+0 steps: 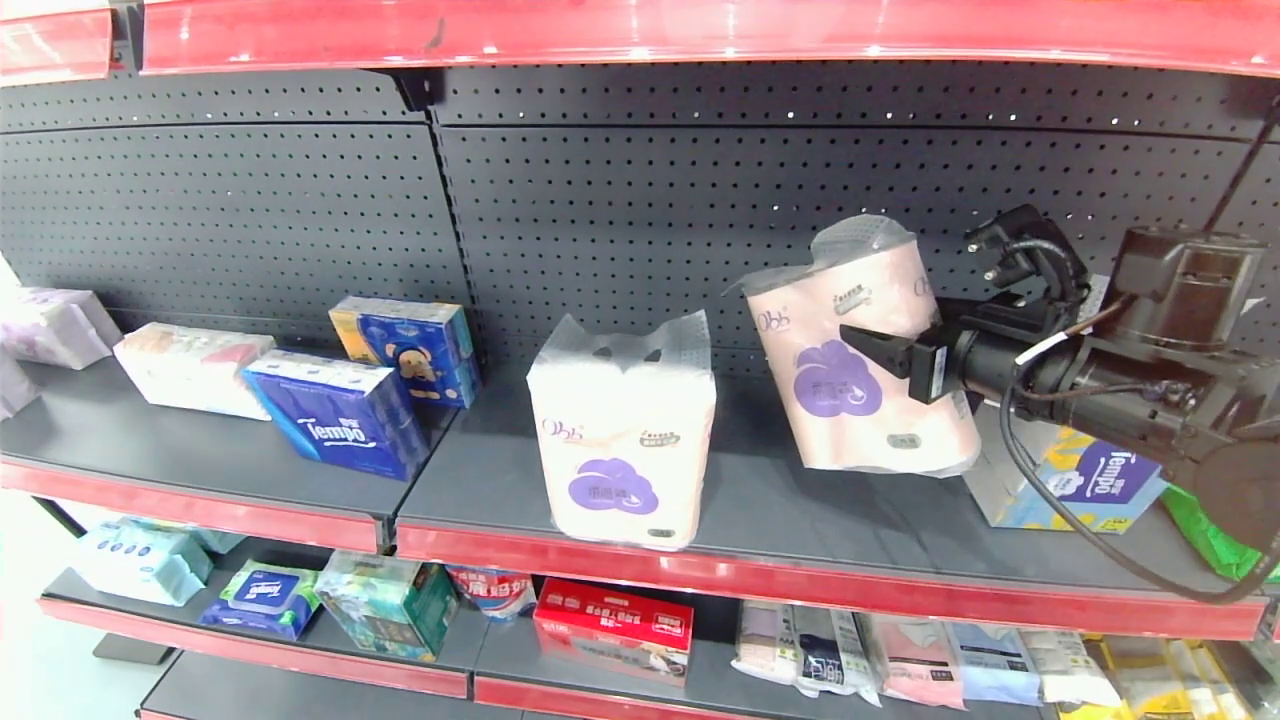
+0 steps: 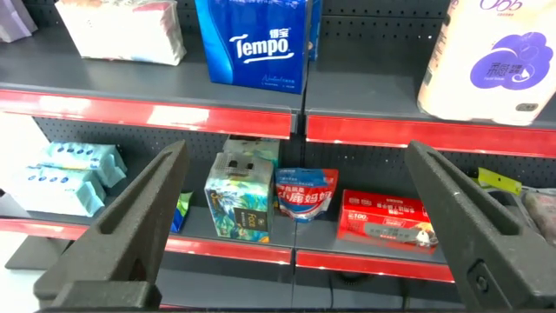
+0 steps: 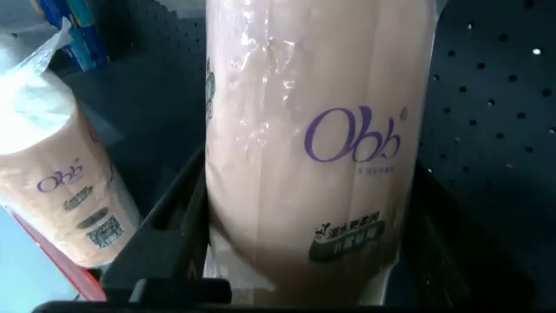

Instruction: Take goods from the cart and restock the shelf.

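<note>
One tissue pack (image 1: 868, 410) in right hand (image 3: 308, 248).

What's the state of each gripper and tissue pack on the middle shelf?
held pack: tilted, gripped, lower edge near the shelf.
standing pack: upright on shelf, free.
right gripper: shut on held pack.
left gripper: open, empty.

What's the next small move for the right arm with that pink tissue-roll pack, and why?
Probably tip the pink plastic-wrapped roll pack upright and settle it on the dark grey shelf board before letting go: the right gripper is shut on it, it leans tilted, and bare board lies beneath it, beside the matching upright pack.
</note>
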Available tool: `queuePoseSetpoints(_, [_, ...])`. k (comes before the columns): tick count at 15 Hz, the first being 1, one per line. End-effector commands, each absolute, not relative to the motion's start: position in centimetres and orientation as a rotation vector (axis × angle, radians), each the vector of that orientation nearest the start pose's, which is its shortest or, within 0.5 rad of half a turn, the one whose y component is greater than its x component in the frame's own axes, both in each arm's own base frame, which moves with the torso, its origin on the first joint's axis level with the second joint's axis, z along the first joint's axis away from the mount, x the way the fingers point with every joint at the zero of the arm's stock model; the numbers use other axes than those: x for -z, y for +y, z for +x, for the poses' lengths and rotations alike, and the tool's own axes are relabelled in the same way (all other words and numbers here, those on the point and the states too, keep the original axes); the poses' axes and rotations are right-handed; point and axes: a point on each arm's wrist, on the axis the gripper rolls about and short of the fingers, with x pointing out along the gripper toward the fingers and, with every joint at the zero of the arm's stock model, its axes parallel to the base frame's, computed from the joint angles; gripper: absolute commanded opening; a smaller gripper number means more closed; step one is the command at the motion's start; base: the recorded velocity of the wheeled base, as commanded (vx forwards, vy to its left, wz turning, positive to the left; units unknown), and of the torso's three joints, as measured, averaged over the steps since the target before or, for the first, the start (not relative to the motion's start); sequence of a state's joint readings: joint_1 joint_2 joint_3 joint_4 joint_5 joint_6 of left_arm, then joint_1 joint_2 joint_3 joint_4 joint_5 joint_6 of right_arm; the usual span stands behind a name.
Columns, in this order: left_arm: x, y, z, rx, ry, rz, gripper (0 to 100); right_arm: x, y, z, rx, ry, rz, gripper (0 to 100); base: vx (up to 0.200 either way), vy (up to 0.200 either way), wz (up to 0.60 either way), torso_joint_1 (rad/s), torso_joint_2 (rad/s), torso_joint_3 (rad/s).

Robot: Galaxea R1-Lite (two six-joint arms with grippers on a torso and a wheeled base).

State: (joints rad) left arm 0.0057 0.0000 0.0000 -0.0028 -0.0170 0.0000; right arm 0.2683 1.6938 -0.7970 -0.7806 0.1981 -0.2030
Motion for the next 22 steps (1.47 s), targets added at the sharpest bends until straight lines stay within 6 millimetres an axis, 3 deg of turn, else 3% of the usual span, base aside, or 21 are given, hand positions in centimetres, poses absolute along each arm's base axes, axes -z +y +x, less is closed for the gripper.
queuePoseSetpoints(1, [-7.6,-0.1,-2.3,0.011,-0.003,0.000,100,-19.0,8.9,30.3,-0.481,0.091,-0.184,0,0.000,0.000,0.00,0.000,0.00,0.000])
queuePoseSetpoints(22, [-7.6,-0.1,-2.3,0.011,-0.003,0.000,100,-17.4,10.9,34.5,-0.512,0.044,-0.046,0,0.000,0.000,0.00,0.000,0.00,0.000])
